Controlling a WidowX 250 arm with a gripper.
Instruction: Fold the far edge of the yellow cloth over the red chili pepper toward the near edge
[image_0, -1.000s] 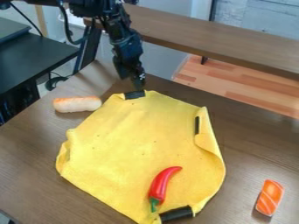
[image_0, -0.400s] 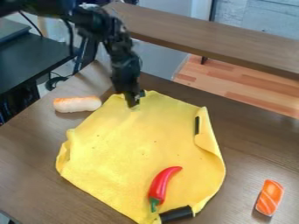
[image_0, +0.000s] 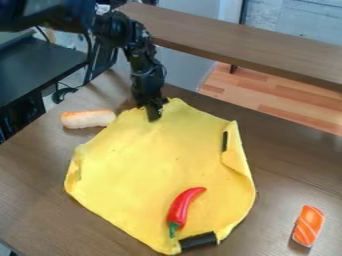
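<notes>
At the upper edge of the yellow cloth (image_0: 150, 165), the gripper (image_0: 154, 116) points down, shut on the fabric. Just right of it the cloth rises in a small peak. A red chili pepper (image_0: 182, 210) with a green stem lies on the lower part of the cloth. The right edge of the cloth is folded over, with a dark patch showing there, and a black piece (image_0: 198, 241) shows at the bottom edge.
A white and orange shrimp-like toy (image_0: 87, 119) lies on the brown table (image_0: 40, 185), left of the gripper. An orange salmon-like toy (image_0: 308, 226) is at the lower right. Behind runs a wooden ledge (image_0: 247, 46).
The gripper came down and forward onto the cloth's upper edge, then closed on it. The cloth has shifted slightly up and left, carrying the pepper and the bottom black piece.
</notes>
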